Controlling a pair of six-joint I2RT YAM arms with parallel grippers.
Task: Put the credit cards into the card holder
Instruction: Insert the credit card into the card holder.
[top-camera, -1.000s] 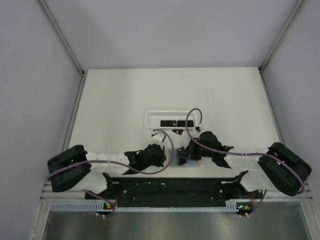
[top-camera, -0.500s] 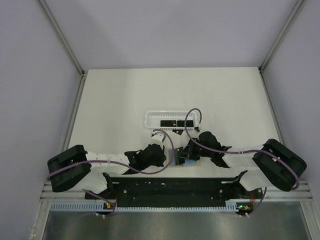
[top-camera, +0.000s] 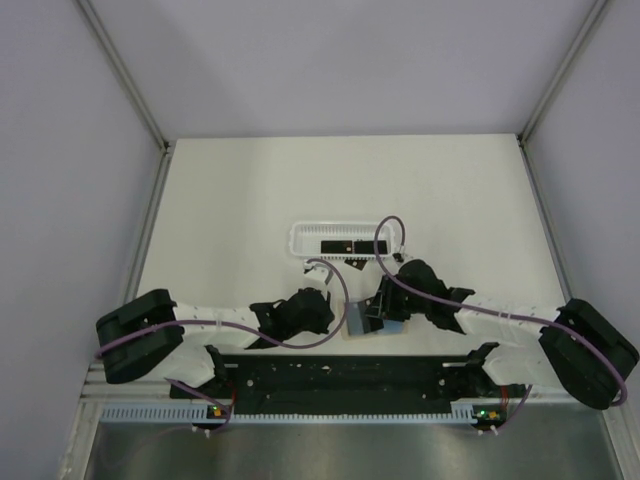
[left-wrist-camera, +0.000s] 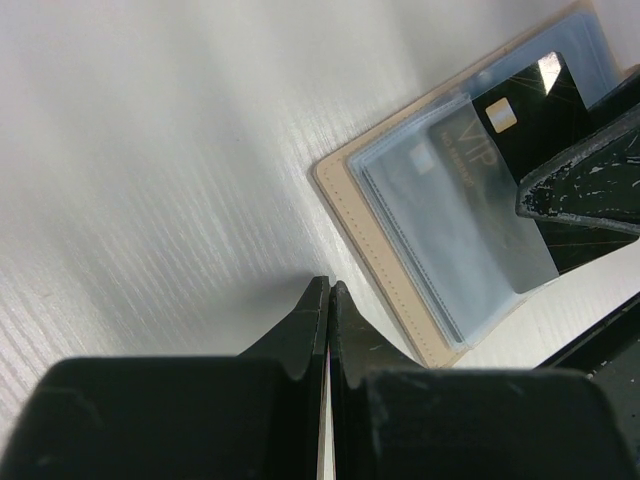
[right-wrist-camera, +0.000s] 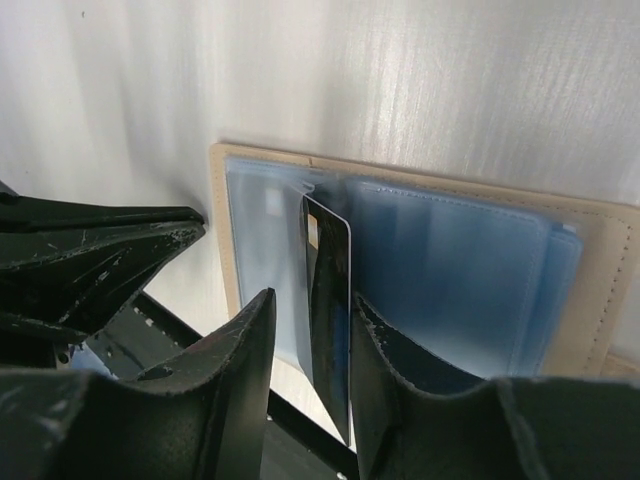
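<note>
One thin black card (left-wrist-camera: 560, 120) in stitched tan holder (left-wrist-camera: 372, 250)

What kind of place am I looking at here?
Probably a robotics test cell: a white table boxed in by blank panels on metal framing, two robot arms bolted at its near edge.

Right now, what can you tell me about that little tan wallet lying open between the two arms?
The card holder lies opened flat on the white table, close to the arms' bases. Its cover is tan and leather-like, with stitching along the edge; inside are clear bluish plastic sleeves. A black card sits partway in one sleeve, between the parted fingers of the right gripper. The shut tip of the left gripper sits just off its edge; whether they touch is unclear.
</note>
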